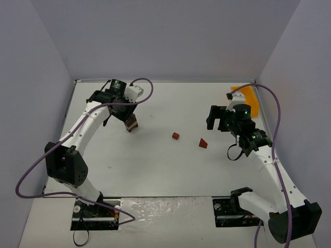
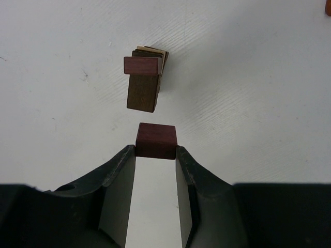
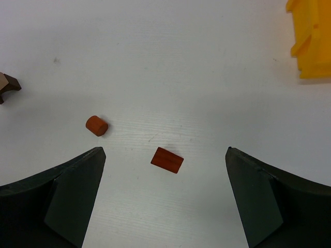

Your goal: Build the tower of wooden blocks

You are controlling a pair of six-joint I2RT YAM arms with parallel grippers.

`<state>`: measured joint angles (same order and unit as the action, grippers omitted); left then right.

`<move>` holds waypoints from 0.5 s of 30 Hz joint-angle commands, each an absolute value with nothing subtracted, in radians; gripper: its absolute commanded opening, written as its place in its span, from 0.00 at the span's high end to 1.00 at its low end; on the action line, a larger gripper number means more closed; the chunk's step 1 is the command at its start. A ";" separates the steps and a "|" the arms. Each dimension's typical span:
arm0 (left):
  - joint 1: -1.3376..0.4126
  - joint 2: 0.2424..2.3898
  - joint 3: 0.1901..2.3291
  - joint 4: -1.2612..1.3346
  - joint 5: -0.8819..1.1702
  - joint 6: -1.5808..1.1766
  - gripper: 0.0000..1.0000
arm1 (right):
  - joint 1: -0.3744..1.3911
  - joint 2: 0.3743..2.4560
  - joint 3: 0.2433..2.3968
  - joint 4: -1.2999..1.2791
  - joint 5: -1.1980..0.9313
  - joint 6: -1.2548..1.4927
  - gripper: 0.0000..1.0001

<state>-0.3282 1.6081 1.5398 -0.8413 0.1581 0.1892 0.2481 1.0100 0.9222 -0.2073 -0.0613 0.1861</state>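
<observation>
The tower (image 2: 145, 77) stands on the white table as a short stack with a reddish piece on top and dark and pale pieces under it. In the top view the tower (image 1: 132, 124) is just below my left gripper (image 1: 125, 118). My left gripper (image 2: 156, 150) is shut on a reddish-brown cube (image 2: 156, 140), held at the fingertips a little short of the tower. My right gripper (image 3: 165, 151) is open above a reddish wedge-like block (image 3: 167, 159). A small reddish cylinder (image 3: 96, 125) lies to that block's left. Both loose pieces, the cylinder (image 1: 176, 136) and the block (image 1: 202, 143), sit mid-table.
A yellow bin (image 1: 246, 97) stands at the back right, behind my right gripper (image 1: 213, 118); its corner (image 3: 309, 39) shows in the right wrist view. Grey walls close the table on three sides. Purple cables loop off both arms.
</observation>
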 commanded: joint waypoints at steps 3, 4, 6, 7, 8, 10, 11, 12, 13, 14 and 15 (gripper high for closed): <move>-0.293 1.631 1.606 -0.840 0.215 0.244 1.00 | 0.244 0.997 0.940 -0.175 -0.077 0.153 0.00; -0.292 1.637 1.602 -0.835 0.215 0.249 1.00 | 0.244 0.997 0.940 -0.175 -0.077 0.151 0.00; -0.284 1.643 1.594 -0.821 0.223 0.258 1.00 | 0.244 0.997 0.940 -0.175 -0.078 0.148 0.00; -0.277 1.643 1.590 -0.813 0.231 0.262 1.00 | 0.244 0.997 0.940 -0.175 -0.078 0.146 0.00; -0.271 1.643 1.588 -0.810 0.235 0.265 1.00 | 0.244 0.997 0.940 -0.175 -0.078 0.145 0.00; -0.257 1.641 1.577 -0.791 0.251 0.276 1.00 | 0.242 0.997 0.939 -0.175 -0.078 0.143 0.00; -0.254 1.644 1.577 -0.787 0.252 0.280 1.00 | 0.242 0.997 0.938 -0.175 -0.078 0.143 0.00; -0.253 1.648 1.579 -0.785 0.256 0.282 1.00 | 0.242 0.997 0.937 -0.175 -0.079 0.143 0.00; -0.252 1.652 1.580 -0.782 0.260 0.283 1.00 | 0.243 0.997 0.937 -0.175 -0.079 0.144 0.00; -0.250 1.659 1.581 -0.778 0.261 0.285 1.00 | 0.243 0.997 0.935 -0.175 -0.079 0.143 0.00; -0.248 1.666 1.582 -0.775 0.262 0.287 1.00 | 0.244 0.997 0.934 -0.175 -0.078 0.143 0.00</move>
<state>-0.2639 1.6692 1.5482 -0.8221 0.2304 0.2548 0.2481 1.0100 0.9222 -0.2073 -0.0685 0.1554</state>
